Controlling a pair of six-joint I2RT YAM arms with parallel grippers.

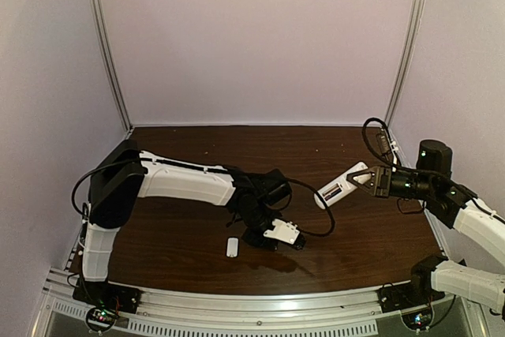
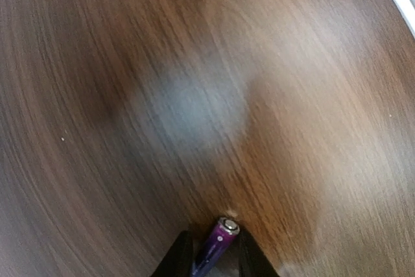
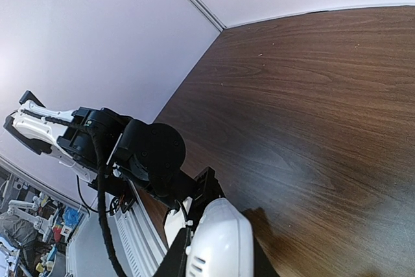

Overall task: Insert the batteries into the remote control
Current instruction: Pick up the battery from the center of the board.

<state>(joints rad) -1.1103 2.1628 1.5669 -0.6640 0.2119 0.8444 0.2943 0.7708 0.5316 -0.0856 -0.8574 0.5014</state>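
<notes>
The left arm stretches low across the dark wooden surface (image 1: 181, 262) toward its middle, and its claw (image 2: 215, 252) points down at the wood. The two dark fingers (image 2: 180, 259) sit close on either side of a battery (image 2: 224, 233) but do not pinch it yet. The battery is a small purple cylinder whose silvery end points away from the wrist. From here I cannot tell whether that end touches the wood or hangs just above it. Over on the right, the right claw (image 1: 368, 181) is clamped on one end of the remote control (image 1: 339, 187). It holds the white bar up off the surface, slanting toward the middle. A dark and reddish patch shows on the remote's upward face, too small to make out. A small white cover piece (image 1: 232, 247) lies flat on the wood just beside the left claw, toward the near edge and well apart from the remote.
</notes>
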